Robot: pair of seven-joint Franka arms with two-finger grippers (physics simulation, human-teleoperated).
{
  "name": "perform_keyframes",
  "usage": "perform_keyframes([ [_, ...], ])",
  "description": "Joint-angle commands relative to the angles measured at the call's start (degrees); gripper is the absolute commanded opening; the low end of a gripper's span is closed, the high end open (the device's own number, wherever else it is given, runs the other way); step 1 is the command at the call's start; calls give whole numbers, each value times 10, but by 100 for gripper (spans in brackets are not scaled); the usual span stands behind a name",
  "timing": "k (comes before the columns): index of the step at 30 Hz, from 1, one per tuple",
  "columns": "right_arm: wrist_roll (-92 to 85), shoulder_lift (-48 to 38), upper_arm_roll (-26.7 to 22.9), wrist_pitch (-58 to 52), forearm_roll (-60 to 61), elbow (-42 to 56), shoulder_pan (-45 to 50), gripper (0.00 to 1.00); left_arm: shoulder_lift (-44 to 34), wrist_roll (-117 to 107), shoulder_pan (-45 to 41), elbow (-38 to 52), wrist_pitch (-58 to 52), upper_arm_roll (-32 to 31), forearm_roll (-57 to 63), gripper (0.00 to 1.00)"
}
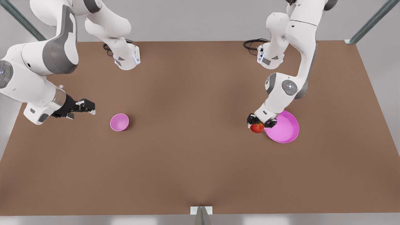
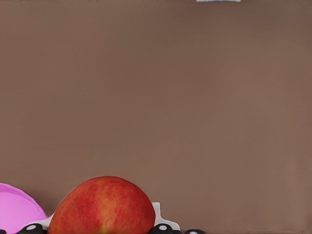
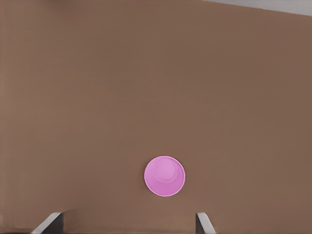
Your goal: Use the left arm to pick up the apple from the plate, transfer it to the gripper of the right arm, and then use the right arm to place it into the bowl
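Observation:
My left gripper (image 1: 260, 122), on the arm at the front view's right, is shut on the red apple (image 1: 257, 127). The apple hangs at the edge of the pink plate (image 1: 286, 129) that faces the front view's left. In the left wrist view the apple (image 2: 102, 207) sits between the dark fingertips (image 2: 163, 228), with a piece of the plate (image 2: 17, 207) beside it. The small pink bowl (image 1: 119, 122) stands on the table at the front view's left. My right gripper (image 1: 90, 107) waits open a short way to the left of it. In the right wrist view the bowl (image 3: 165, 176) lies ahead of the spread fingers (image 3: 204, 223).
The brown table (image 1: 200, 162) stretches wide between bowl and plate. Both arm bases (image 1: 126, 59) stand at the far edge with black cables (image 1: 253, 43). A small grey bracket (image 1: 201, 211) sits at the middle of the near edge.

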Motion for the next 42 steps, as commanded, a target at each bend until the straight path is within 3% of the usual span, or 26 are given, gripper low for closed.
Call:
perform_keyframes([
  [1,4,2,4,-10,83,-3,-3,100,9,-65,-9,32,-2,-25,-86,75],
  [2,2,19,-1,-9,161,-7,-10,100,13,-50,-8,50,-21,-33,-99,75],
  [4,3,73,-1,4,289,-7,-27,100,17,133,-8,85,-113,-32,-302,76],
  [6,-4,104,32,106,371,-40,-19,100,27,322,-24,102,-123,-53,-446,76],
  [9,-6,107,77,189,400,-71,-21,100,79,550,-24,149,-165,-77,-560,76],
  [12,-264,159,78,189,547,-134,-57,100,102,736,-29,180,-173,-89,-617,73],
  [15,-298,172,78,185,551,-135,-58,100,147,955,-26,249,-177,-105,-700,73],
  [16,-317,172,80,188,552,-141,-57,100,174,1022,-24,267,-198,-106,-740,67],
  [21,-412,176,112,255,649,-203,-43,100,308,1035,-27,470,-206,-118,-759,65],
  [25,-586,239,113,267,725,-203,-41,100,409,1031,-41,595,-144,-158,-759,66],
  [28,-661,270,139,263,825,-202,-32,100,416,1035,-46,602,-141,-163,-759,66],
  [36,-680,276,138,161,823,-211,-56,100,435,1045,-43,605,-140,-166,-760,68],
  [39,-523,273,138,153,798,-213,-67,100,453,1053,-45,621,-136,-170,-760,68],
  [42,-493,273,138,163,797,-212,-60,100,454,1054,-44,622,-135,-173,-760,68],
])
